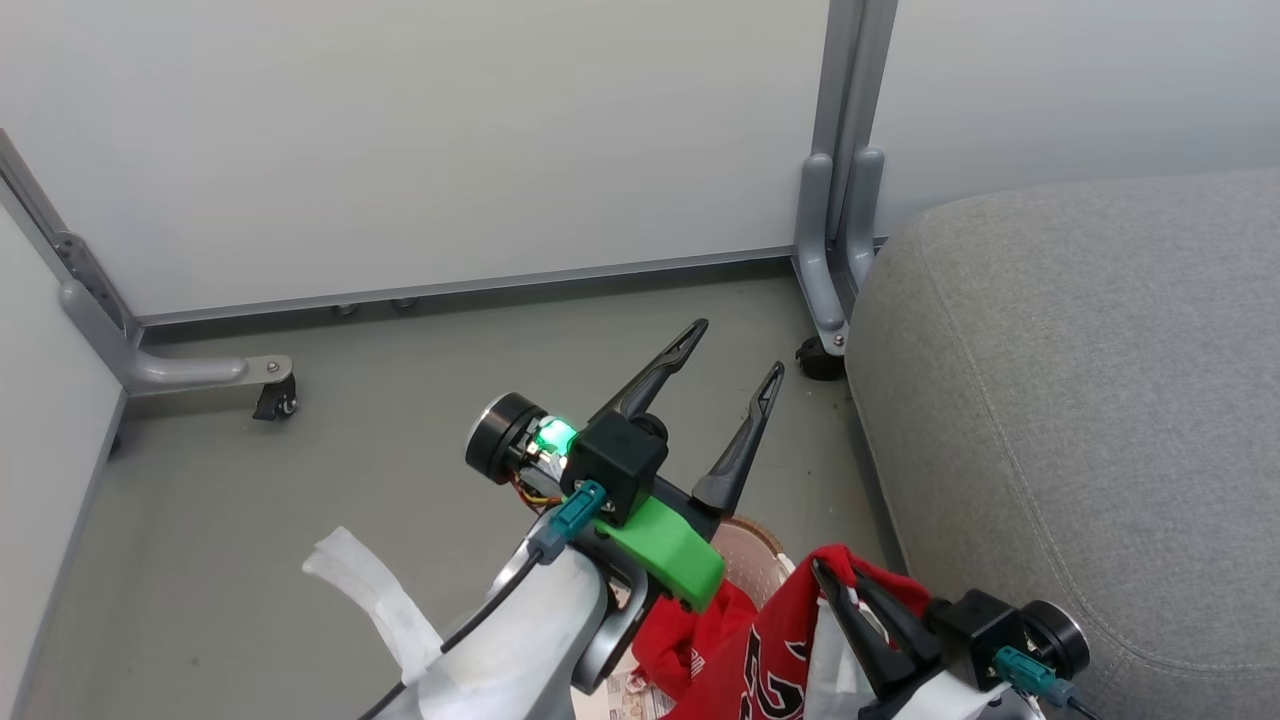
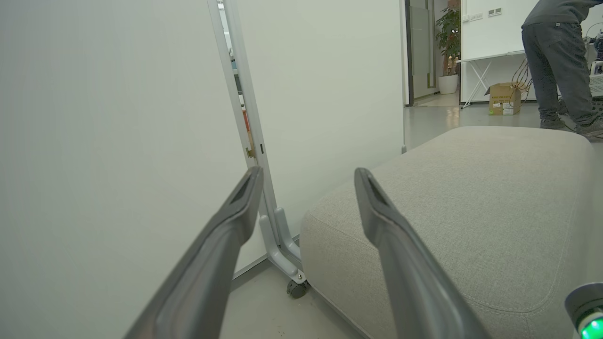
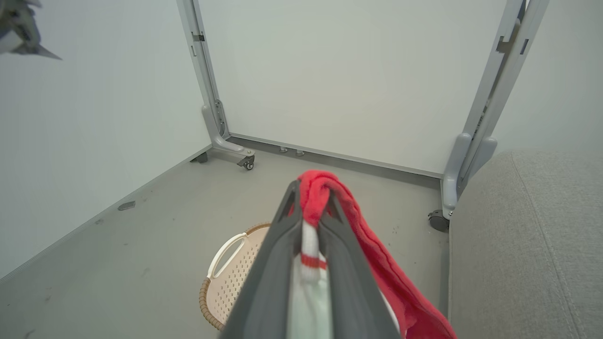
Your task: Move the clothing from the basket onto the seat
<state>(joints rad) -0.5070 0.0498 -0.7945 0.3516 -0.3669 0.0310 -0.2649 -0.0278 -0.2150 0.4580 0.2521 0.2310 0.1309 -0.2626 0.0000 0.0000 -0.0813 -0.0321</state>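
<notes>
We see white partition panels (image 1: 420,140) on grey wheeled frames around a grey floor (image 1: 300,480). Next in size is the grey seat (image 1: 1080,400) (image 2: 471,212) (image 3: 527,245). The head view shows only its rounded corner, and the right and bottom edges cut off the rest.

The basket (image 1: 748,552) (image 3: 231,278) stands on the floor just beside the seat. In the head view the left arm (image 1: 520,640) and red cloth hide nearly all of it, leaving a sliver of perforated wall and brown rim. The right wrist view gives us one white handle and a rounded end, with the remainder behind the dark fingers.

The red jersey (image 1: 770,640) (image 3: 377,254) hangs lifted above the basket, near the seat's side. We cannot tell whether it touches the seat. The right tool (image 1: 838,570) (image 3: 313,188) is clamped on a fold of it, with white ribbed trim and a red stripe pinched between the fingers. The cloth drapes over the fingertips and falls away, its long axis running roughly downward toward the basket. The bottom edge cuts off its lower end, and we can read its black-and-white numerals only in part. More red fabric (image 1: 690,630) lies lower left, and we cannot tell whether it is the same garment.

The left tool (image 1: 738,347) (image 2: 307,172) hangs over the floor with its fingers spread wide and nothing between them, pointing toward the partition beside the seat corner. Far beyond the seat stand a person's legs (image 2: 556,61), cropped at the top edge.
</notes>
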